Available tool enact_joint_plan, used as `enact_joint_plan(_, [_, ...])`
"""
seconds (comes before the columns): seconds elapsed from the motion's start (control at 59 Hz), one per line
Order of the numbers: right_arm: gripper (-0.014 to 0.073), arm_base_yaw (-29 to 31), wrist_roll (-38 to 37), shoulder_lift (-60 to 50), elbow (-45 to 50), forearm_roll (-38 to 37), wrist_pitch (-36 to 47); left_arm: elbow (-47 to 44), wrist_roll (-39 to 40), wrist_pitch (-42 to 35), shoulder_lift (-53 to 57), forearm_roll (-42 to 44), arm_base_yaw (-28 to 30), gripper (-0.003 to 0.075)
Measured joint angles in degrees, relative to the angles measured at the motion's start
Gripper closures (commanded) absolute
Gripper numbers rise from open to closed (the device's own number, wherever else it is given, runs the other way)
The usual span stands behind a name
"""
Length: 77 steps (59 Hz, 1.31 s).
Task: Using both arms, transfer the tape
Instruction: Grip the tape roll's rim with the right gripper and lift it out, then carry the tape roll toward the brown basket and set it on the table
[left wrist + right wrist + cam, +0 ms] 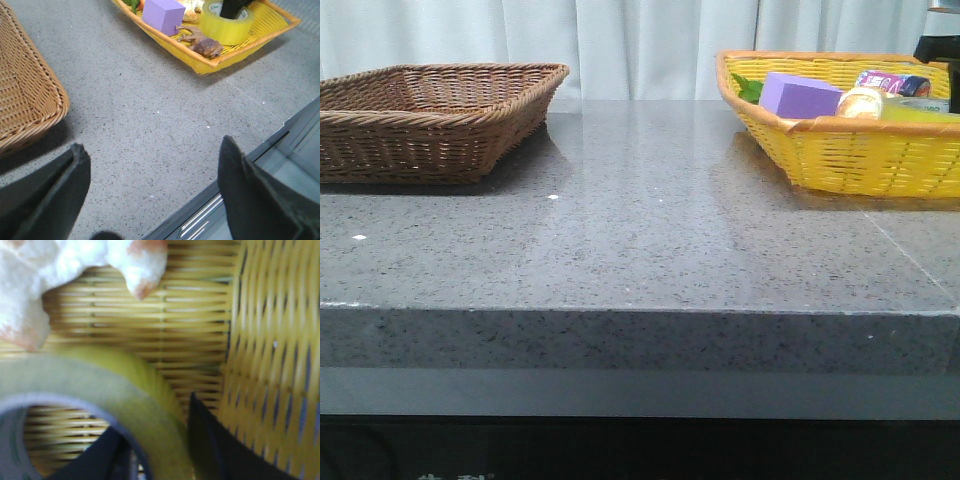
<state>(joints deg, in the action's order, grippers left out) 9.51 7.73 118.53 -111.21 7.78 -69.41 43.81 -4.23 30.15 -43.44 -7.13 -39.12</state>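
Note:
The tape [227, 27], a thick yellow-green roll, lies flat in the yellow basket [260, 46] at the table's right. In the right wrist view the tape [125, 385] fills the foreground. My right gripper [152, 415] straddles the roll's wall, one finger inside the hole and one outside, both pressed against it. The gripper also shows as a black shape in the roll's hole in the left wrist view [235, 6]. My left gripper [152, 145] is open and empty, held above the table's front edge. From the front, the tape [918, 110] shows only as a pale green strip.
A brown wicker basket [430, 120] stands at the back left. The yellow basket [880, 155] also holds a purple block [162, 15], a brown toy [205, 45], a cream-and-orange round item [860, 102] and a white-and-orange thing [75, 270]. Grey stone table [640, 230] lies between the baskets.

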Motion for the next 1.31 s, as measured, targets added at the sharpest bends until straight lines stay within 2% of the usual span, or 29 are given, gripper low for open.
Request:
enact_joint_plan(0.305, [0.0431, -0.02, 0.13, -1.81, 0.0, -0.14, -0.84, 0.0, 0.0, 0.32, 0.0, -0.04, 0.0, 0.0195])
enact_joint_plan(0.763, [0.0431, -1.61, 0.36, -16.6, 0.0, 0.54, -1.78, 0.0, 0.0, 0.44, 0.0, -0.04, 0.0, 0.0195])
enact_joint_plan(0.916, [0.0431, -6.37, 1.23, -19.4, 0.0, 1.97, -1.78, 0.0, 0.0, 0.44, 0.0, -0.04, 0.0, 0.0195])
enact_joint_plan(1.306, [0.0431, -27.52, 3.21, -17.59, 0.0, 2.97, 1.14, 0.0, 0.0, 0.44, 0.0, -0.04, 0.0, 0.0195])
